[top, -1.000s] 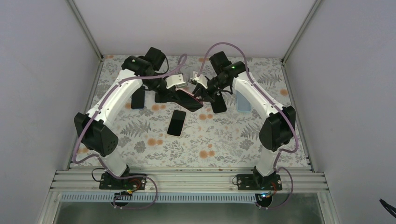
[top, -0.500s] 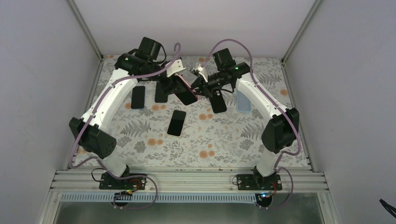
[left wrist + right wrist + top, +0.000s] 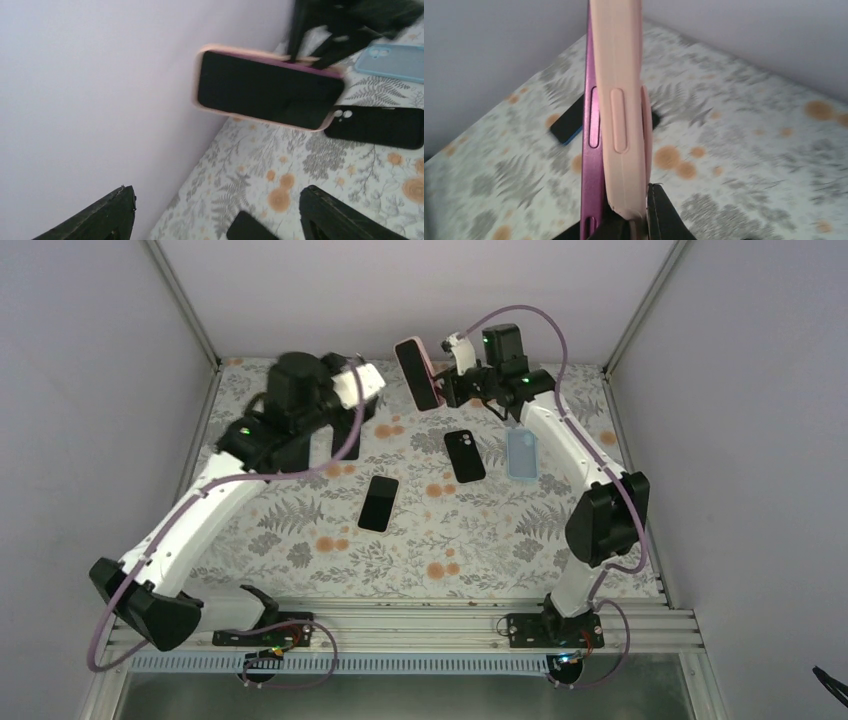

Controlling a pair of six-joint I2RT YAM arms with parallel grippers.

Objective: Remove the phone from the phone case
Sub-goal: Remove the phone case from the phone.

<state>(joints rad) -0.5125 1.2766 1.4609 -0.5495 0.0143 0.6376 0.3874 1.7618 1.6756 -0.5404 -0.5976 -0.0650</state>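
Note:
A purple phone (image 3: 591,125) sits in a pink phone case (image 3: 624,100), its edge showing beside the case's side wall. My right gripper (image 3: 636,220) is shut on the bottom end of the case and holds it up in the air near the back wall. From above, the cased phone (image 3: 418,373) stands tilted, with the right gripper (image 3: 450,388) just to its right. The left wrist view shows its black screen (image 3: 267,90) facing me. My left gripper (image 3: 220,220) is open and empty, well apart from the case. From above, the left gripper (image 3: 368,398) is left of the phone.
On the floral table (image 3: 450,540) lie a black phone (image 3: 378,503), a black case (image 3: 465,456) and a light-blue case (image 3: 521,454). Another dark phone (image 3: 250,230) lies just beyond my left fingers. The back wall stands close behind both grippers.
My left gripper has opened, let go of the cased phone and moved up and toward the back wall. My right gripper has lifted the cased phone up and toward the back wall.

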